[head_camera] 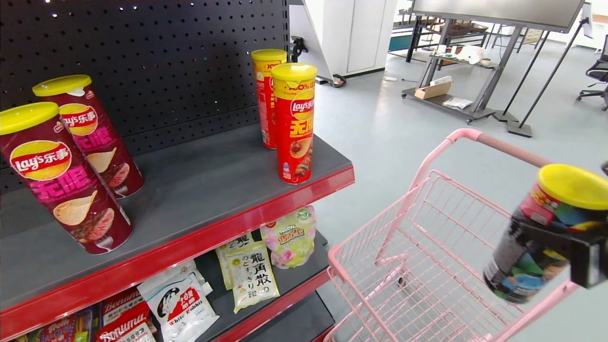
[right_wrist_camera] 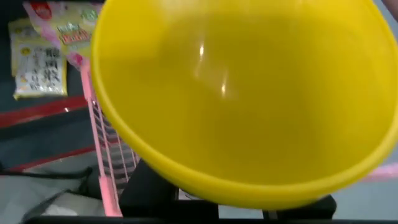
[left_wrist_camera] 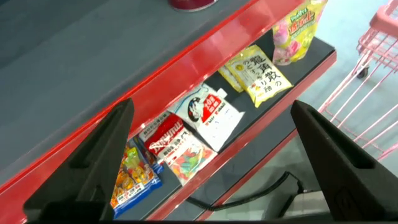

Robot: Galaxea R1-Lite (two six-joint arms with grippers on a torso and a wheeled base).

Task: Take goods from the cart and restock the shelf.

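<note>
- First, head view: right gripper (head_camera: 558, 237) clamps dark can (head_camera: 522, 266), lid up, long axis leaning right; cart rim (head_camera: 536, 311) just below the jaws.
- Left wrist: left gripper (left_wrist_camera: 211, 106) gapes, empty; shelf edge (left_wrist_camera: 186, 65) beyond the jaws.
- Right wrist: yellow lid (right_wrist_camera: 249, 93) faces camera.

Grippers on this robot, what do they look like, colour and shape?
The left gripper has two matte black fingers, broad at the base and tapering to blunt wedge tips, with plain flat faces. The right gripper is also black, showing as a boxy, square-edged block.
</note>
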